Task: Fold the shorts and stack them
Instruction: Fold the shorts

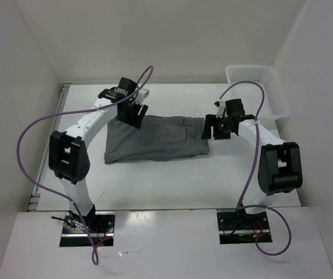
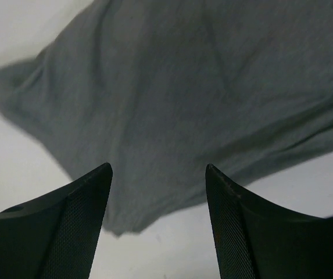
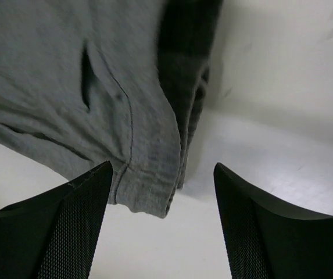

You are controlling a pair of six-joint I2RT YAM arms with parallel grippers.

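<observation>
One pair of grey shorts [image 1: 154, 139] lay in the middle of the surface [image 1: 172, 186], and a pinch catching only the top layer would likely have dragged the soft cloth askew. Its long axis ran left to right, darker waistband end rightward. At either end hung the left tool [image 1: 136, 118] and the right tool [image 1: 208, 130], both gaping, holding nothing.

Basket [image 1: 275, 93] probably clear of right tool [image 1: 208, 130]
</observation>
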